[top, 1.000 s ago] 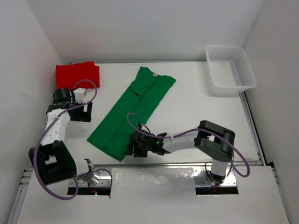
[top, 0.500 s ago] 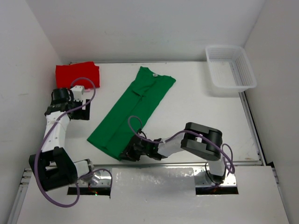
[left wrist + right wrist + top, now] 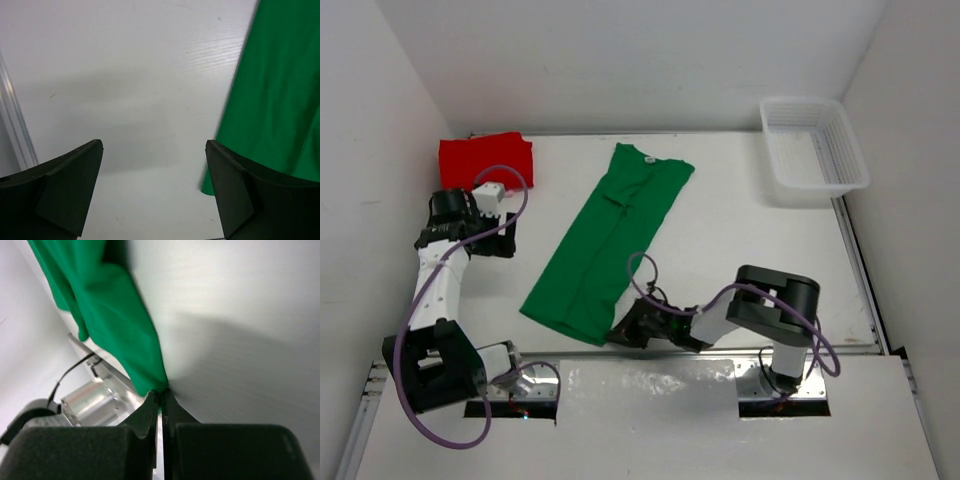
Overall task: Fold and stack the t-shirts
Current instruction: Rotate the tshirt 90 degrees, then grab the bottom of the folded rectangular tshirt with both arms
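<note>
- The green cotton t-shirt lies as a long strip slanting across the middle of the white surface. Its collar is at the far end and its hem is near my bases.
- My right jaws are closed on the near hem corner of that shirt. The right wrist view shows only a sliver of green cloth nipped at the very tips.
- That shallow bite is my chief worry: a quick lift or pull could let the corner slide out, and the fold would collapse.
- I may have caught only one layer. Then the strip would peel open instead of folding over.
- If I pull low along the surface instead of lifting, the whole shirt would drag and skew, because nothing pins the far end.
- My left jaws stand wide open and hold nothing, over bare surface just beside the shirt's left edge.
- The folded red cloth t-shirt sits in the far left corner, well apart from the green one.
- The white plastic mesh basket sits in the far right corner.
- Only the right wrist view shows the pinch, and it also shows the metal edge rail close under the jaws. The top view shows the shirt's full lie and both arms.
- The left wrist view shows the gap between my open jaws and the green edge.
</note>
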Action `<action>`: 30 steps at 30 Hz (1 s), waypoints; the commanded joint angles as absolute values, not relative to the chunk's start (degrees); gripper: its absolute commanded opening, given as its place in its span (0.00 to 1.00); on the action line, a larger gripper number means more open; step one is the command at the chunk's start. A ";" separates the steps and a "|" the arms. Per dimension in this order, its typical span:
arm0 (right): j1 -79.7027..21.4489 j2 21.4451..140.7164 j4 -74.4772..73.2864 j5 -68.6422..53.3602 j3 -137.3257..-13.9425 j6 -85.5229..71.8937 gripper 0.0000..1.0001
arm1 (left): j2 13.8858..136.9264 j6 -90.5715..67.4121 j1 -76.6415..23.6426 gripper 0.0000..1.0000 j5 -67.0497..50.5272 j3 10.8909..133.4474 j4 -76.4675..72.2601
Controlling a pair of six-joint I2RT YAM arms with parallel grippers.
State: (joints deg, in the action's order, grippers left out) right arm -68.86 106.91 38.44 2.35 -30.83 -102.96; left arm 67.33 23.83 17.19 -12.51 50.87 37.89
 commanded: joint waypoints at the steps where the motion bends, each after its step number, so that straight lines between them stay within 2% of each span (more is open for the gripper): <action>1: -65.75 101.81 30.67 4.49 -20.17 -96.17 0.00 | 66.18 26.63 15.74 0.83 -19.50 52.38 39.28; 6: -59.51 92.65 29.72 0.63 -8.89 -91.50 0.00 | 66.18 27.51 7.84 0.83 -16.27 53.79 39.29; 13: -53.79 73.33 14.01 0.26 3.94 -83.42 0.00 | 67.50 24.44 -12.35 0.82 -12.66 55.72 35.69; 18: -52.65 57.78 1.61 1.23 4.67 -77.37 0.00 | 68.64 24.87 -28.10 0.81 -3.97 55.20 34.81; 20: -51.51 55.47 -5.79 1.85 2.91 -74.54 0.00 | 67.95 27.49 -35.92 0.81 -0.28 54.76 34.45; 23: -49.57 54.93 -5.55 -2.78 0.88 -71.55 0.35 | 67.24 33.89 -40.25 0.79 1.56 55.72 37.52; 25: -49.57 58.60 -5.26 -6.14 -2.43 -67.43 0.50 | 65.93 38.38 -40.52 0.79 1.50 55.73 41.21; 28: -49.48 61.60 -12.81 -9.31 -10.53 -57.33 0.53 | 57.79 54.27 -41.83 0.77 0.27 47.67 42.28; 29: -49.48 61.26 -14.83 -9.14 -13.94 -54.43 0.53 | 55.05 64.24 -42.79 0.75 -1.22 41.55 41.93; 30: -49.22 60.91 -16.77 -9.05 -15.37 -53.27 0.53 | 51.97 69.03 -43.06 0.69 -2.19 38.53 40.88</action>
